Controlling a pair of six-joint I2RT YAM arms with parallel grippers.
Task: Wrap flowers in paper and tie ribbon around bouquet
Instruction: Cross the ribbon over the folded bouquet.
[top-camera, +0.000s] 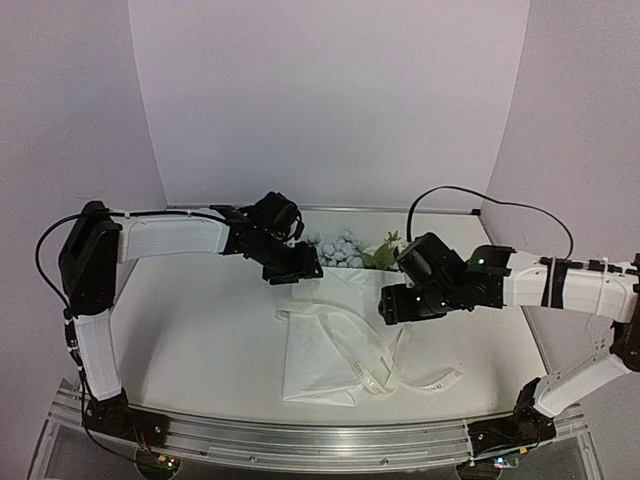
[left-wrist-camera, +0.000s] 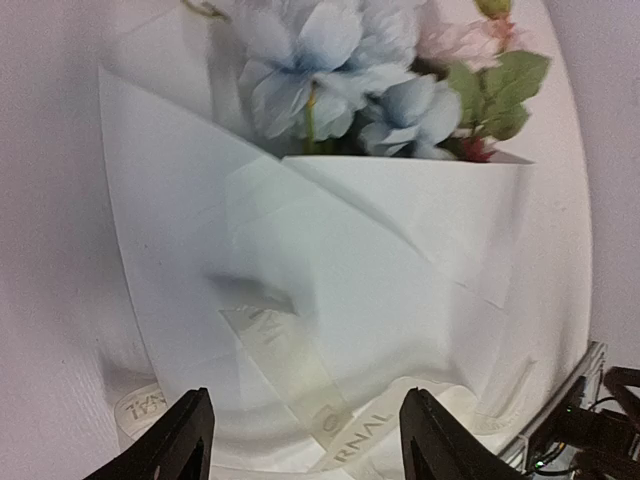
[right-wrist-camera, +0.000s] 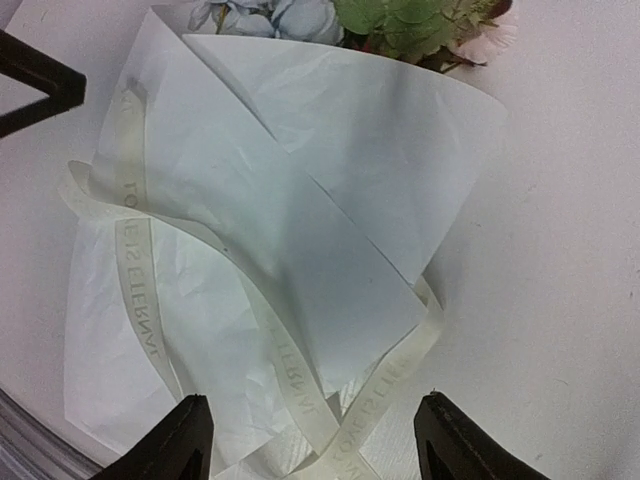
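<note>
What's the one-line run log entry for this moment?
stage: paper folded around flowers | ribbon: draped loose over paper, no knot seen | left tool: open, empty | right tool: open, empty

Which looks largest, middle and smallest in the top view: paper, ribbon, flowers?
1. paper, the widest patch.
2. ribbon, long but narrow.
3. flowers, a small cluster; by area these last two look close.

The bouquet (top-camera: 318, 352) lies between the left arm (top-camera: 170, 238) and right arm (top-camera: 565, 285), ribbon (top-camera: 362, 362) draped loosely across it.
</note>
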